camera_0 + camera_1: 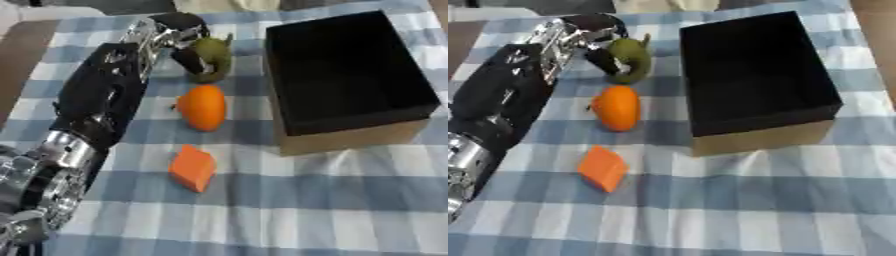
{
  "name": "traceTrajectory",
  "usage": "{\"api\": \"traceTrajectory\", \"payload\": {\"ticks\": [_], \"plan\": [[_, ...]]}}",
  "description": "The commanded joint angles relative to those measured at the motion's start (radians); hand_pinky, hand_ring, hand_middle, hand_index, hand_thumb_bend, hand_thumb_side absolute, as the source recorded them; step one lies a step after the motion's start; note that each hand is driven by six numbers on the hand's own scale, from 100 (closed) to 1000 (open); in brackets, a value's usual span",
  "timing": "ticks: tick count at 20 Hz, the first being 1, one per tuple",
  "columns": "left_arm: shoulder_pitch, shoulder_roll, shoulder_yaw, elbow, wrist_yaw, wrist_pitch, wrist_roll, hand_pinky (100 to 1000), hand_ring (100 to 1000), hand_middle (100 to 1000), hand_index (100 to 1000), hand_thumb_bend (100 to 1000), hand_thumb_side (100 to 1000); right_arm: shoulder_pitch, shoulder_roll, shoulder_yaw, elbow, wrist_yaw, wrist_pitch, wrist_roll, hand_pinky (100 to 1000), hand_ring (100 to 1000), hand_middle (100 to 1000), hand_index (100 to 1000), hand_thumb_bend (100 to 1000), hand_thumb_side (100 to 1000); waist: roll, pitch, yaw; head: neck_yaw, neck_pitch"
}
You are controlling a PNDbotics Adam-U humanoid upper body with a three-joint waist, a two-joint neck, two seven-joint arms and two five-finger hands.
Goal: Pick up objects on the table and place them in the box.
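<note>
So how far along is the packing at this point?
Nothing looks packed: the box shows only a dark inside. The left hand is curled around the green fruit at the far side of the cloth. The orange fruit and orange block lie untouched.

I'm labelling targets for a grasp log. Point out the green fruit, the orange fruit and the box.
green fruit (213, 59), left eye view, its bulging side.
orange fruit (203, 107), left eye view, its middle.
box (350, 139), left eye view, near cardboard wall.

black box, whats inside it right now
Nothing shows inside the black box: only its dark floor and inner walls. The near inner corner is hidden behind its front wall, so a small item there can't be ruled out.
</note>
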Motion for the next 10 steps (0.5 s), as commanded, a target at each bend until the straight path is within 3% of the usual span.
{"api": "traceTrajectory", "payload": {"ticks": [1, 2, 6, 10], "plan": [[-0.016, 0.021, 0.0, -0.002, -0.006, -0.008, -0.005, 909, 903, 793, 684, 247, 366, -0.002, -0.01, -0.008, -0.01, 0.005, 0.0, -0.006, 921, 1000, 399, 905, 100, 470, 0.008, -0.013, 0.001, 0.004, 0.002], [-0.015, 0.019, 0.001, -0.002, 0.005, -0.011, -0.007, 898, 896, 786, 677, 214, 237, 0.0, -0.01, -0.008, -0.01, 0.006, 0.001, -0.007, 921, 1000, 398, 905, 100, 470, 0.008, -0.014, 0.001, 0.004, 0.004], [-0.015, 0.012, -0.001, -0.004, 0.079, -0.03, -0.035, 883, 885, 775, 675, 100, 233, 0.006, -0.009, -0.009, -0.01, 0.009, 0.002, -0.013, 922, 1000, 398, 905, 100, 471, 0.006, -0.019, 0.002, 0.002, 0.012], [-0.02, 0.011, -0.014, -0.01, 0.155, -0.038, -0.063, 878, 881, 774, 675, 100, 248, 0.013, -0.01, -0.01, -0.01, 0.012, 0.006, -0.017, 922, 1000, 399, 905, 100, 470, 0.006, -0.027, 0.008, -0.001, 0.02]]}}
